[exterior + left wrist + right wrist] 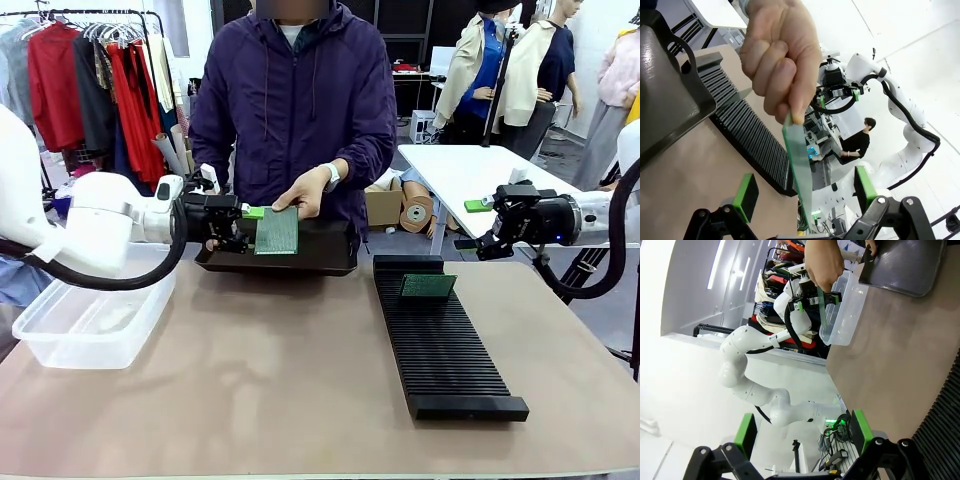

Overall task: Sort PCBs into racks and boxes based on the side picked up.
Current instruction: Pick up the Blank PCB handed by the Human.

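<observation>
Found the black ribbed rack holding one slotted PCB at its far end, near and below the right gripper, fingers spread and empty. Saw no board in the clear tub behind the left gripper. Found a second PCB, pinched in the person's hand, between that gripper's parted fingers, not yet clamped. Judged sorting barely begun.

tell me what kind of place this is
Probably a robotics lab or test workshop: white robot arms share a work table with a person, and a clothes rail and cardboard box stand behind.
</observation>
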You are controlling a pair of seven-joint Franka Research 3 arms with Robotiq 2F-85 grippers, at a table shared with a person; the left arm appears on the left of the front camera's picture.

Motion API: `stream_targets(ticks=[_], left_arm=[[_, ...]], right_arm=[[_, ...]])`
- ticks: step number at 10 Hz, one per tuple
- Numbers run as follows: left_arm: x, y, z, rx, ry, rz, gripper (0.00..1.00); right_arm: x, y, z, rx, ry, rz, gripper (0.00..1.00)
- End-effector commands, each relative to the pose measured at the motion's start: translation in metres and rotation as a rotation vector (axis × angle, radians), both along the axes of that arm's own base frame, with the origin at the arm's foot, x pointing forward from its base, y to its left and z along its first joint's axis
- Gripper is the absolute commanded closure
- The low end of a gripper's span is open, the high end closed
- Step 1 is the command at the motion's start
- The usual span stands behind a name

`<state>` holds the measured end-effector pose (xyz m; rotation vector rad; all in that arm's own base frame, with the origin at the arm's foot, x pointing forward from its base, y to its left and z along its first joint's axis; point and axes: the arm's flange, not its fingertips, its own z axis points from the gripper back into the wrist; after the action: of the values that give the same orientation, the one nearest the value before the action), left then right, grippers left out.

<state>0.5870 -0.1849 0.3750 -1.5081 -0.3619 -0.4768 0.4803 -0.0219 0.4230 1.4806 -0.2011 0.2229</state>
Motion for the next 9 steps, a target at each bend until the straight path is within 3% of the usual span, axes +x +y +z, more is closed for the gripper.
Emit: stream_targets(ticks=[1, 3, 4, 9], left_arm=[[0.0059, -0.0085, -0.0035, -0.040, -0.031, 0.022, 0.00], [0.0069, -0.0093, -0.0051, -0.060, -0.027, 0.018, 0.05], [0.0065, -0.0093, -0.0051, -0.058, -0.029, 0.020, 0.17], [0.0074, -0.0121, -0.0089, -0.089, -0.020, -0.004, 1.00]], right_arm=[[0.0001, 0.0013, 0.0015, -0.005, -0.010, 0.000, 0.00], [0.0001, 0.0013, 0.0015, -0.005, -0.010, 0.000, 0.00], [0.0001, 0.0013, 0.0015, -0.005, -0.010, 0.000, 0.00], [0.0001, 0.0013, 0.0015, -0.005, -0.010, 0.000, 0.00]])
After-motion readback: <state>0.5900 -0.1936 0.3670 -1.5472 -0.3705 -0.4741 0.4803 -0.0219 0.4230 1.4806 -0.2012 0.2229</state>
